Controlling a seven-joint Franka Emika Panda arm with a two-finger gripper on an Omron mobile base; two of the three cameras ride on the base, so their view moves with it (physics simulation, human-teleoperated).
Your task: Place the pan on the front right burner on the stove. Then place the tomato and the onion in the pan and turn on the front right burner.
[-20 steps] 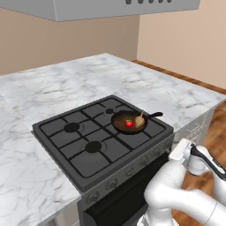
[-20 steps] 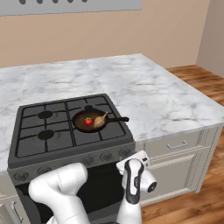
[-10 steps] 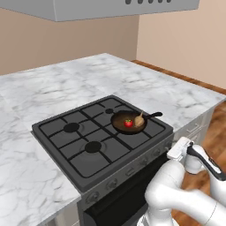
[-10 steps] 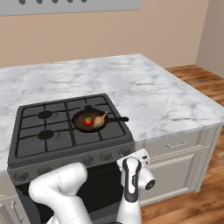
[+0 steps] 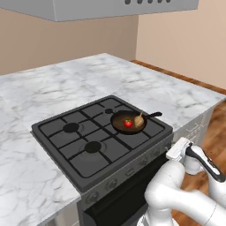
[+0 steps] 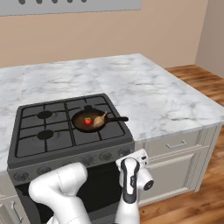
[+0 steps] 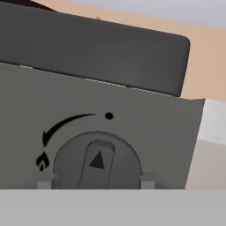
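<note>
Pan (image 5: 128,122) with its long handle sits on the front right burner of the stove (image 5: 75,152) in the left base view, the tomato (image 5: 128,123) and the onion (image 5: 139,119) side by side inside it. The stove is set into a white marble counter (image 5: 39,95), with tan walls behind, a grey hood above and wood floor at the far right. The arm's white hand reaches low at the stove's front right corner.

From the right base view the pan (image 6: 90,120) lies on the same burner, handle pointing right, with the tomato (image 6: 88,120) left of the onion (image 6: 100,119). White cabinet drawers (image 6: 175,145) stand right of the stove (image 6: 26,151), under the marble counter (image 6: 144,94). The hand hangs in front of the knob row.

Close up in the hand view, a round grey knob (image 7: 97,162) with an arrow on its ridge sits on the stove's front panel, below a curved arrow and a flame mark. The gripper (image 7: 96,182) has one small grey fingertip (image 7: 44,182) on each side of the knob, partly open and seemingly just clear of it, though contact is hard to judge here.
</note>
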